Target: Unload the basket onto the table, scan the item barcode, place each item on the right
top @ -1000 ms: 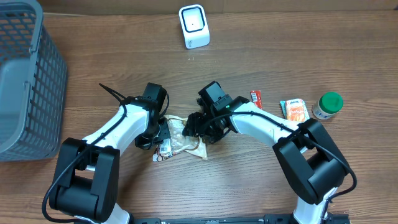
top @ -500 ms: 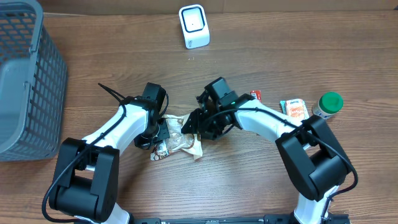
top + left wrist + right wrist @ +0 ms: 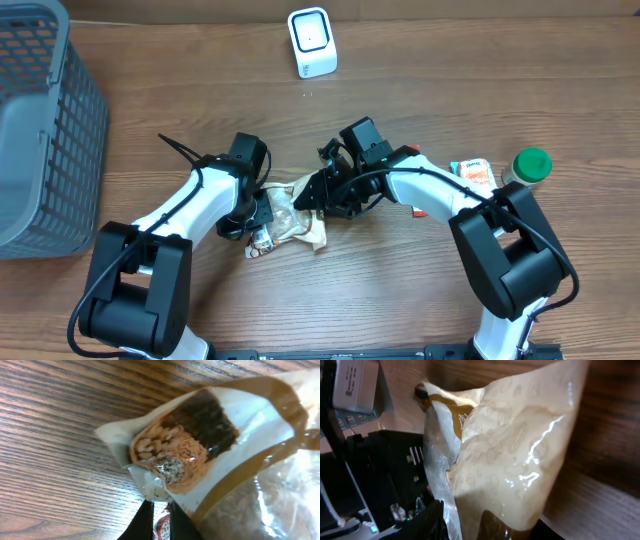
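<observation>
The item is a tan and clear snack bag [image 3: 296, 218] lying on the wooden table between my two grippers. My left gripper [image 3: 258, 216] is shut on the bag's left edge. In the left wrist view its fingers [image 3: 146, 520] pinch a printed strip below the bag [image 3: 200, 445]. My right gripper [image 3: 322, 196] is closing on the bag's right end, and in the right wrist view the glossy film [image 3: 520, 450] fills the gap between its jaws [image 3: 487, 525]. A white barcode scanner [image 3: 312, 42] stands at the far edge, well apart from the bag. No barcode shows.
A grey mesh basket [image 3: 40, 130] fills the left side. An orange packet [image 3: 473, 177] and a green-lidded bottle [image 3: 527, 168] sit to the right, near my right arm. A black cable tie [image 3: 180, 150] lies behind my left arm.
My right gripper has narrowed onto the bag and risen slightly, drawing the bag's right end with it. The left gripper has stayed put.
</observation>
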Robot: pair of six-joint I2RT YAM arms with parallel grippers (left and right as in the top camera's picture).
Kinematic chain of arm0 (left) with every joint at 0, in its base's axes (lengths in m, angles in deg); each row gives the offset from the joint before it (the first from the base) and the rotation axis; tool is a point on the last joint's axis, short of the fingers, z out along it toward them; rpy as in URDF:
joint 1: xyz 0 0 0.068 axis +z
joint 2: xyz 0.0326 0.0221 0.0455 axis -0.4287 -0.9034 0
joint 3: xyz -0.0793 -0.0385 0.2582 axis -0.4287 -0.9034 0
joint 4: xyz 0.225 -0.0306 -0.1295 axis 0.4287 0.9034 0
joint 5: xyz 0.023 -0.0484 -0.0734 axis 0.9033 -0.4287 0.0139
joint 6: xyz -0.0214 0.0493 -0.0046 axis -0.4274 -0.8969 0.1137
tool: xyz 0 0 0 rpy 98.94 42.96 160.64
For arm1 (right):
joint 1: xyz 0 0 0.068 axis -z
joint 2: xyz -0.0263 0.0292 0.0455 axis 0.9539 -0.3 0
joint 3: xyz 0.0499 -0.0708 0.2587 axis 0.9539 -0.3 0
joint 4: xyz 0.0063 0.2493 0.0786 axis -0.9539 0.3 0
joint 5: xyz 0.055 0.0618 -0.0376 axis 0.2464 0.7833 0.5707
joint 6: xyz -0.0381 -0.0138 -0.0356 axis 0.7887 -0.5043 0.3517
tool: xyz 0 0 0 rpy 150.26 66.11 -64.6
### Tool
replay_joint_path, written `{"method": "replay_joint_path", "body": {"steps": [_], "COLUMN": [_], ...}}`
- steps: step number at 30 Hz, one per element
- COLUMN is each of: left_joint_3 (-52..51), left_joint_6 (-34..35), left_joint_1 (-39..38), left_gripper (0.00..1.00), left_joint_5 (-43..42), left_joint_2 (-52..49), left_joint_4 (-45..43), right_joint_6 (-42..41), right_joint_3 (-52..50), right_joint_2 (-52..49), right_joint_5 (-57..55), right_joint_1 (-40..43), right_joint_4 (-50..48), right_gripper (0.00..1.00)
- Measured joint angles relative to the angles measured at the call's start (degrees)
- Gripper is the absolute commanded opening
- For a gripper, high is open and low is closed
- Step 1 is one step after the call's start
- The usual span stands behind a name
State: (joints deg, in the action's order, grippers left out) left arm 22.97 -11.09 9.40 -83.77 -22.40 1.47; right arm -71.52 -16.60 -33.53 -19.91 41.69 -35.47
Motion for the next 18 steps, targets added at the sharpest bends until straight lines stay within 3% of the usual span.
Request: {"method": "replay_joint_path", "body": {"steps": [4, 10, 18], "left_joint_3": [0.0, 0.0, 0.0], "left_joint_6": [0.0, 0.0, 0.0], "left_joint_1": [0.0, 0.0, 0.0], "left_gripper": [0.06, 0.06, 0.12], "left_joint_5": [0.1, 0.1, 0.7], "left_joint_2": [0.0, 0.0, 0.0], "left_joint_4": [0.0, 0.0, 0.2], "right_joint_6": [0.0, -1.0, -1.5], "right_joint_3": [0.0, 0.0, 0.0], "right_joint_2": [0.0, 0.0, 0.0], "right_joint_5": [-1.3, -3.5, -4.0], "right_joint_1": [-1.6, -3.0, -3.0], "right_joint_4": [-2.4, -3.2, -3.4], "right_gripper": [0.44, 0.30, 0.21]}}
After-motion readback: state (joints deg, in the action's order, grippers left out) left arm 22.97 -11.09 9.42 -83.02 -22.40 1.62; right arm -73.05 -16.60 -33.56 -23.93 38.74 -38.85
